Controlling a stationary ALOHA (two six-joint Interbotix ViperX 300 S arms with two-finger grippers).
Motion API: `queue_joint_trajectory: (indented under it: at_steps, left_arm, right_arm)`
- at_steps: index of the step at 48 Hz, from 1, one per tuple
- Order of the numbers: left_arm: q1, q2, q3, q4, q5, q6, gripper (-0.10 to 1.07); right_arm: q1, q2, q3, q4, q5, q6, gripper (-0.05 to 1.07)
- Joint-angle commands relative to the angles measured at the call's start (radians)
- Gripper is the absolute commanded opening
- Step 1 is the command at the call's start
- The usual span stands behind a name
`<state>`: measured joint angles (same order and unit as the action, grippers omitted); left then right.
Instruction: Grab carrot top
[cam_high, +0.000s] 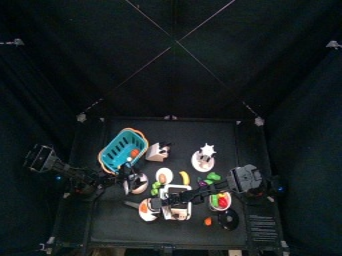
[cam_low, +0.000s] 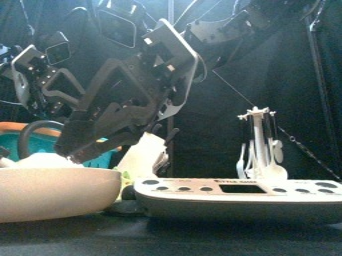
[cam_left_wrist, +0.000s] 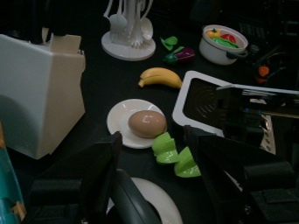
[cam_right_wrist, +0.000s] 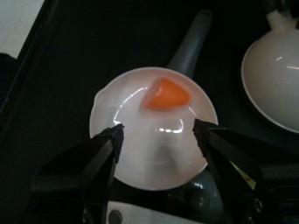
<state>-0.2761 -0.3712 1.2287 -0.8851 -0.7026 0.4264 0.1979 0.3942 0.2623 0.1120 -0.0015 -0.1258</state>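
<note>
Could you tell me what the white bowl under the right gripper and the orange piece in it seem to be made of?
The white bowl looks like glazed ceramic or glossy plastic: it is smooth, with bright highlights. The orange piece, probably the carrot top, looks like matte toy plastic, evenly coloured. The right gripper hovers open above the bowl.

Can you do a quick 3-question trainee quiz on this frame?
1. True or false: in the right wrist view the orange piece lies in a white bowl.
2. In the left wrist view, what lies beside the scale? A) banana B) knife C) cup
3. In the right wrist view, the right gripper hangs over the bowl with its fingers ____.

Key: 1 true; 2 A; 3 open, one on each side of the bowl, gripping nothing.
</note>
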Motion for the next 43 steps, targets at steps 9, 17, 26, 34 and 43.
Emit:
queue_joint_trajectory:
  at_steps: [9,17,26,34,43]
  left_arm:
    - [-0.017,0.002,-0.015,0.003,0.002,-0.005,0.93]
    - [-0.015,0.003,-0.018,0.005,0.003,0.0,0.93]
    - [-0.014,0.005,-0.02,0.006,0.005,0.0,0.93]
    - [-0.014,0.008,-0.028,0.009,0.003,0.002,0.93]
    - [-0.014,0.009,-0.032,0.02,0.003,0.002,0.93]
  right_arm:
    - [0.031,-0.264,0.141,0.005,0.186,0.002,0.95]
    - [0.091,-0.431,0.273,0.017,0.334,0.003,0.95]
    - [0.144,-0.522,0.377,0.103,0.434,0.034,0.95]
    - [0.183,-0.528,0.431,0.166,0.492,0.149,0.95]
    - [0.245,-0.528,0.44,0.138,0.572,0.324,0.95]
